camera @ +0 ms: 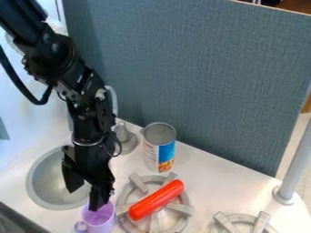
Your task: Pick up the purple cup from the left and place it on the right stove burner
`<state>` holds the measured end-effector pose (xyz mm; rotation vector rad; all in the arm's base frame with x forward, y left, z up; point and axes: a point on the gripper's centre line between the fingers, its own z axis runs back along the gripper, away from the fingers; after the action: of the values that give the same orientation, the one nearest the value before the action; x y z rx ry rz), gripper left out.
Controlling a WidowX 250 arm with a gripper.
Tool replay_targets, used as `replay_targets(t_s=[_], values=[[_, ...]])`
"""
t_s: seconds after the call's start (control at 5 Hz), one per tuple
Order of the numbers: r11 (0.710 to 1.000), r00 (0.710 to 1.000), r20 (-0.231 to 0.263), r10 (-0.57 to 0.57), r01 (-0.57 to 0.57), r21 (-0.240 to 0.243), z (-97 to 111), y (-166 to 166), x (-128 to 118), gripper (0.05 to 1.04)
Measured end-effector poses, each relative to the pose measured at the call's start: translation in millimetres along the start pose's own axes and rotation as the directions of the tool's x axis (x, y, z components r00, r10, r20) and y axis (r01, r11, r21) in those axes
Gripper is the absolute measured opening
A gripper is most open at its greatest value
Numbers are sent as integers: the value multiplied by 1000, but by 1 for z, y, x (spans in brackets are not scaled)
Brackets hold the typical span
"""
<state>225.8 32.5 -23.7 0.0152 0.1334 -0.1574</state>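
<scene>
camera view: spread gripper [84, 199] at the purple cup [101, 222], perhaps touching it

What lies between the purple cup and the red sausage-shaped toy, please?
The left edge of the round grey burner lies between them, as the camera view shows.

Bright, soft light overall, strongest on the pale wall [24, 132] at the left, washed-out glare across the white counter [215, 175], faint diffuse shadows, dimmer left side on the blue-grey fabric panel [206, 68], small dull highlights on the black robot arm [57, 52]
</scene>
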Motion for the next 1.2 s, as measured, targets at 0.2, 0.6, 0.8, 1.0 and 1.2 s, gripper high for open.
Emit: replay_targets(t_s=[0.2,0.6,0.8,1.0,1.2], values=[[1000,1000,-24,2,-2,-5,-6,-1,-3,1001],[1000,1000,24,-9,9,25,-25,-26,6,1001],[1000,1000,0,1,-1,8,-42,-29,9,1001],[999,999,-14,42,-42,25,-52,-27,14,1001],[998,999,-22,50,-49,40,-62,-27,18,1001]])
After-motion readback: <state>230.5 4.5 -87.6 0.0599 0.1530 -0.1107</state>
